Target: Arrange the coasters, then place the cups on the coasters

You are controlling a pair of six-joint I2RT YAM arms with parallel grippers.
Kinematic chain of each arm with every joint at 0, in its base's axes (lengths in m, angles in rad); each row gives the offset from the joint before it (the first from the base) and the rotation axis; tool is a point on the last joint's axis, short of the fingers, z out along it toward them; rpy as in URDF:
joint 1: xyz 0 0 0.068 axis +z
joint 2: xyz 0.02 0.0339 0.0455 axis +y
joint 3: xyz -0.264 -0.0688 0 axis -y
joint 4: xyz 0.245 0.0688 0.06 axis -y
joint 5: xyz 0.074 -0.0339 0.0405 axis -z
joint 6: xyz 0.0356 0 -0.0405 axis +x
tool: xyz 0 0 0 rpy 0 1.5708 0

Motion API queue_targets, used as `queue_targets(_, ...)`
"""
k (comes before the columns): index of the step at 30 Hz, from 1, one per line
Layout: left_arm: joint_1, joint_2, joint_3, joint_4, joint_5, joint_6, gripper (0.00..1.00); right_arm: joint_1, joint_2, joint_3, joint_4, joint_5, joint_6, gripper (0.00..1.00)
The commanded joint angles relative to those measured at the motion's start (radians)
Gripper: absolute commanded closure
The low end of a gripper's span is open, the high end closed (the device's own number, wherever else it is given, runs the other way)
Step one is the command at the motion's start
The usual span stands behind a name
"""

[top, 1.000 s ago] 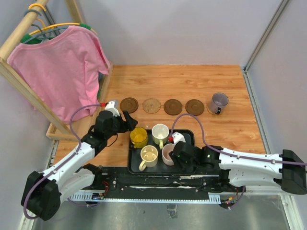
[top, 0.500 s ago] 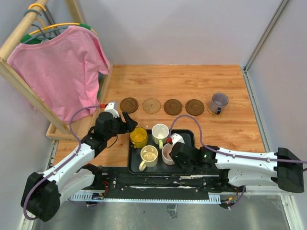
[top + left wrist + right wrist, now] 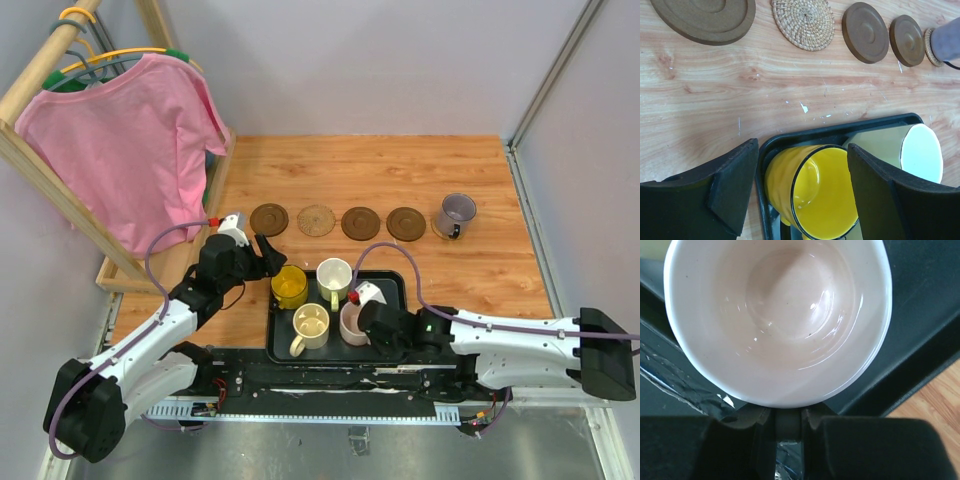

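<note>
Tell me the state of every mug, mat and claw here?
Yellow ceramic mug: upright in black rectangular tray, untouched.
White ceramic mug: upright in tray.
Cream ceramic mug: upright in tray.
Pink ceramic mug: upright in tray, gripped.
Grey-purple ceramic mug: upright on fifth coaster.
Dark round wooden coasters: bare.
Tan woven round coaster: bare.
Left gripper: open around yellow mug.
Right gripper: shut on pink mug.

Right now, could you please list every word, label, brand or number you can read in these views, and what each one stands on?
None: no readable text in any view.
The cups, coasters, tray and shirt bear no lettering; the coasters show only carved or woven patterns.
</note>
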State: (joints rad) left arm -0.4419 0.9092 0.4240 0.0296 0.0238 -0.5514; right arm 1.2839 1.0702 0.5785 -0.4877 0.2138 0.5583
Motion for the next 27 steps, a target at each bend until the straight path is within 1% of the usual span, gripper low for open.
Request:
queue_targets(1,-0.006,-0.009,-0.013,0.042,0.012,-0.011,0.24,0.028,-0.054,0.044,-0.105,0.078,0.038,0.99)
queue_targets(6,-0.006,-0.006,-0.015,0.054,0.023,-0.013,0.24,0.030,-0.084,0.138,-0.251,0.203,0.097,0.99)
queue_targets(8,-0.006,-0.003,-0.013,0.056,0.028,-0.008,0.24,0.030,-0.079,0.194,-0.317,0.285,0.123,0.99)
queue_targets(10,-0.006,-0.001,-0.010,0.056,0.030,0.002,0.24,0.030,-0.065,0.256,-0.372,0.358,0.143,0.99)
queue_targets(13,-0.006,0.000,-0.003,0.056,0.024,0.017,0.24,0.029,-0.030,0.347,-0.429,0.517,0.179,0.99)
queue_targets(16,-0.006,0.003,0.009,0.058,0.017,0.036,0.24,-0.011,0.020,0.430,-0.454,0.617,0.206,0.99)
queue_targets(19,-0.007,0.019,0.030,0.063,0.015,0.055,0.24,-0.117,0.078,0.500,-0.439,0.625,0.200,0.99)
queue_targets(27,-0.006,0.113,0.095,0.096,0.015,0.105,0.22,-0.397,0.218,0.563,-0.260,0.502,0.009,0.99)
